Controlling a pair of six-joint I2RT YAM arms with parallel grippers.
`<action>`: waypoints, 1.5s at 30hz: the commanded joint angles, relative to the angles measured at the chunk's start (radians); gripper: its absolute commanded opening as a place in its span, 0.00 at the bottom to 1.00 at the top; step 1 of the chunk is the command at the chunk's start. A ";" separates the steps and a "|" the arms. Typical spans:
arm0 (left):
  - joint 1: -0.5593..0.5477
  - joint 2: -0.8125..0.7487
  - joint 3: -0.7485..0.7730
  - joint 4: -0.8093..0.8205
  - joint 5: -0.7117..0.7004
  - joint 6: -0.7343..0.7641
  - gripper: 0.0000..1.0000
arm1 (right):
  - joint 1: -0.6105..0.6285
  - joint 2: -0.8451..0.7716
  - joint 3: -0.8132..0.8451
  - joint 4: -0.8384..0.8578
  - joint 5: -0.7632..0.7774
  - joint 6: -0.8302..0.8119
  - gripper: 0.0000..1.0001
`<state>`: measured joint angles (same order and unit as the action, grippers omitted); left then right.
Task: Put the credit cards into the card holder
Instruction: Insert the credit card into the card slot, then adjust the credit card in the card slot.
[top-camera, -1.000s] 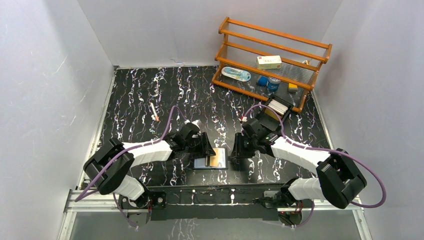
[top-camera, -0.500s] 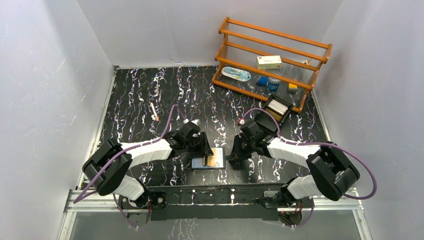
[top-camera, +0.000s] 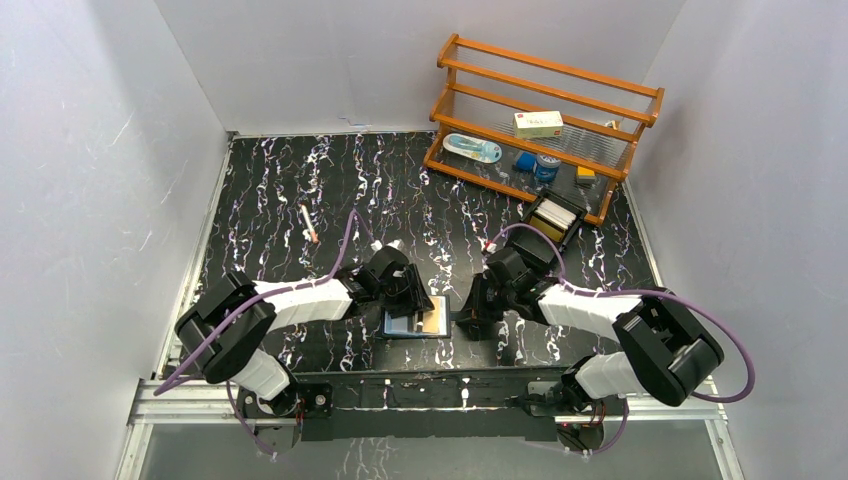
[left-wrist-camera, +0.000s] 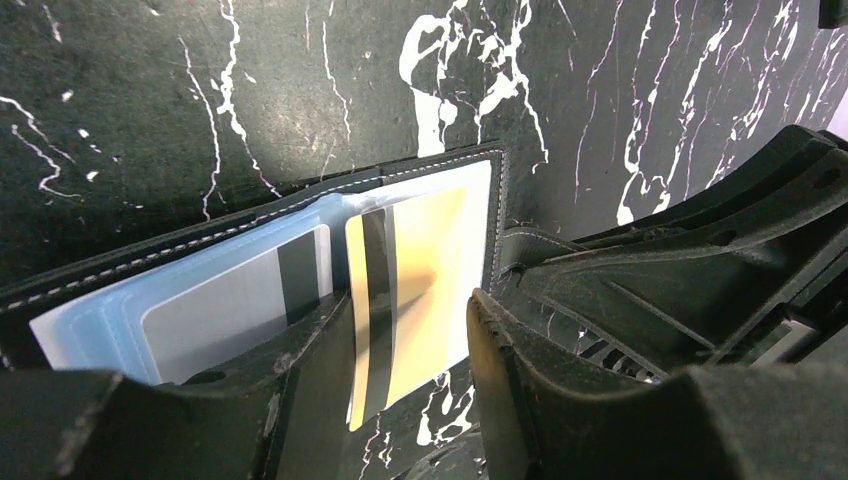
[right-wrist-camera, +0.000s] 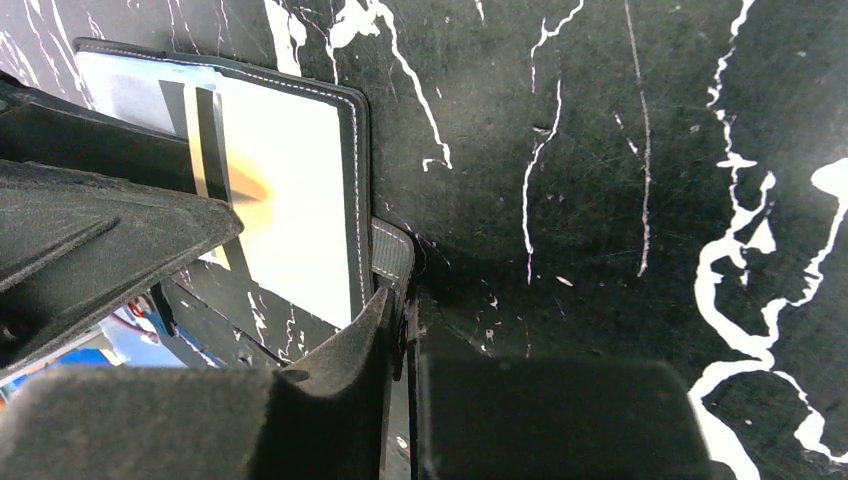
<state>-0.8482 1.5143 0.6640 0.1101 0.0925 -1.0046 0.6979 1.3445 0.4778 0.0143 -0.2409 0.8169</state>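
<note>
Hidden or unclear: the near end of the pale grey card lies behind the left fingers. The end of the wallet's strap tab vanishes between the right jaws. A blue and red blur at the lower left of the right wrist view cannot be made out.

The small square black leather-like folding wallet lies open and flat on the black white-veined worktop. It sits near the near edge, between the two grippers.

- **Wallet contents:** a pale grey plastic card sits inside the silvery-blue translucent pocket. A tan-gold plastic card with a black stripe lies over the pale inner face beside it, one corner jutting past the wallet's edge. I cannot tell whether its far end is inside a pocket.
- **Left gripper:** jaws about half apart, the fingers over the cards, one fingertip above the tan-gold card's face.
- **Right gripper:** jaws almost together, pinching the strap tab at the wallet's side.
- **Black open-topped box:** stands well apart, by the orange wooden rack. It holds upright white and tan pieces too small to identify.
- **Rack:** it carries a white carton and small blue items.
</note>
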 joint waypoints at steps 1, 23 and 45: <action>-0.025 0.049 0.005 0.036 -0.010 -0.040 0.42 | 0.011 -0.011 -0.021 0.072 -0.014 0.053 0.01; -0.050 0.029 0.163 -0.283 -0.171 0.056 0.49 | 0.010 -0.057 -0.022 0.018 0.060 0.049 0.00; -0.050 0.043 0.185 -0.234 -0.053 0.073 0.50 | 0.010 -0.032 -0.010 0.028 0.050 0.041 0.00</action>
<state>-0.8944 1.5757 0.8768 -0.1787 -0.0265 -0.9089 0.7029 1.3098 0.4427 0.0406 -0.2020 0.8684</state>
